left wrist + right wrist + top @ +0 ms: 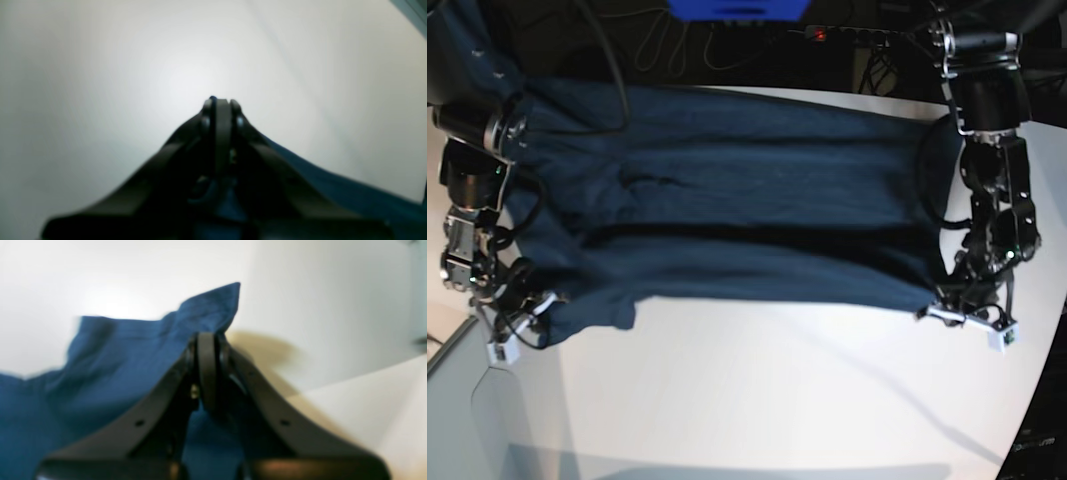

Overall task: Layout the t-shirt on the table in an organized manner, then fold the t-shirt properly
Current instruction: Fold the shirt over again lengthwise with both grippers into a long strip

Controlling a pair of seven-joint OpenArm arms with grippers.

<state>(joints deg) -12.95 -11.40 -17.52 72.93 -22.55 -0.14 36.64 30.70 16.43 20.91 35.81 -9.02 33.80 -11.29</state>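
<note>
T-shirt (727, 215) stretched wide above white tabletop (777, 400), between both arms. Left claw (222, 101) at scene right, clamped on shirt edge; right claw (208, 336) at scene left, clamped on a shirt corner. Both wrists point down-inward.

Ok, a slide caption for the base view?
Both grippers, left and right, hold the t-shirt stretched above the table.

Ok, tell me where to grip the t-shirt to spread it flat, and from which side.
Grip the t-shirt at its two outer corners, coming in from each side. It hangs stretched between the left gripper and right gripper, both shut on those corners.
</note>
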